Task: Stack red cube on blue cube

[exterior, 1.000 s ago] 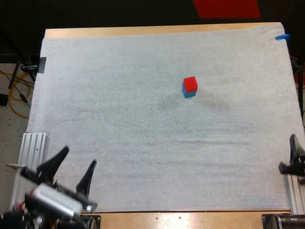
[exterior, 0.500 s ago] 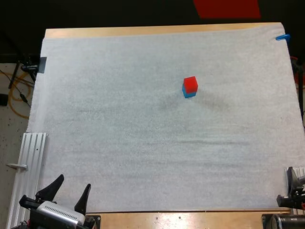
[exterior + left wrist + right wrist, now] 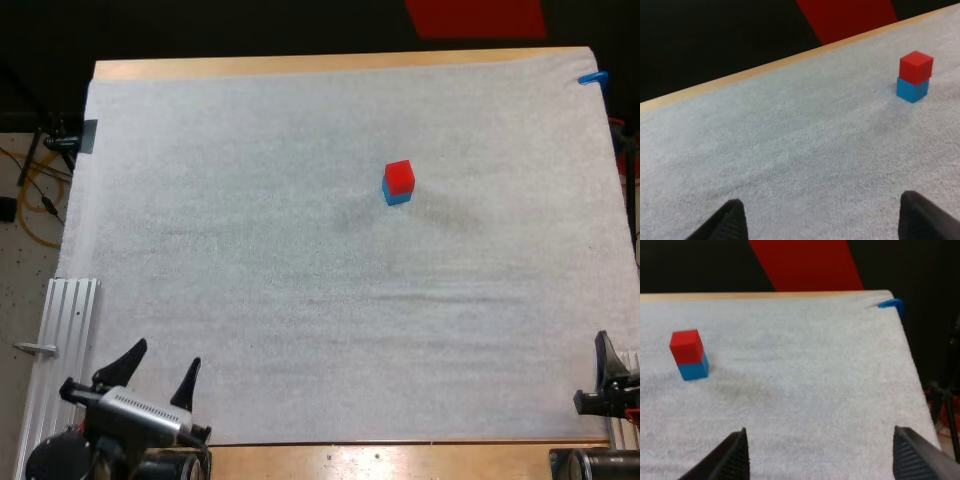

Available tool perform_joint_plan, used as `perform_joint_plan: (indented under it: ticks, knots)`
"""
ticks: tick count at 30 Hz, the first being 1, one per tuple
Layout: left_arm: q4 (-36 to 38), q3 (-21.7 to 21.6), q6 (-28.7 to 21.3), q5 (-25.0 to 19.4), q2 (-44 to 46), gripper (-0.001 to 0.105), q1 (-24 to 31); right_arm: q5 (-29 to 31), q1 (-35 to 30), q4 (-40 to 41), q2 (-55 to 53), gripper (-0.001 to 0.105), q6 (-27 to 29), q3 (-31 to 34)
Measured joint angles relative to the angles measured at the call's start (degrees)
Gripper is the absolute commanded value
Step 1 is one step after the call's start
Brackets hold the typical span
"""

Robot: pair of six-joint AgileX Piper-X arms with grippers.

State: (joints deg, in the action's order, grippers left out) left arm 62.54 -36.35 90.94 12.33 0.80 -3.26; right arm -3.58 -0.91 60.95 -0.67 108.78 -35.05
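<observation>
wooden table (image 3: 300, 65), white mat (image 3: 250, 300) covering it; blue cube (image 3: 397, 197) on mat, red cube (image 3: 400, 176) atop.

This looks like a robotics lab or test bench, not a home. I sit at a plain wooden table (image 3: 300, 66) covered by a white mat (image 3: 250, 260). An aluminium rail (image 3: 70, 320) runs along the table's left side. A yellow cable (image 3: 35, 200) lies loose on the bare floor (image 3: 22, 260).
</observation>
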Motion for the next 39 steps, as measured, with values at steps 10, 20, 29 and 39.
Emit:
perform_joint_plan:
  ticks: [10,20,29,39]
  knots:
    - [-3.03,7.06,0.00,0.00,-0.11,0.063,0.00,0.00,0.00,-0.38,0.00,0.059,0.00,4.08]
    - [-3.35,7.04,0.00,0.00,-0.11,0.063,0.00,0.00,0.00,-0.76,0.00,0.059,0.00,4.70]
    - [-3.35,7.04,0.00,0.00,-0.11,0.063,0.00,0.00,0.00,-0.77,0.00,0.059,0.00,4.70]
    - [-3.47,7.04,0.00,0.00,-0.11,0.063,0.00,0.00,0.00,-0.77,0.00,0.059,0.00,4.70]
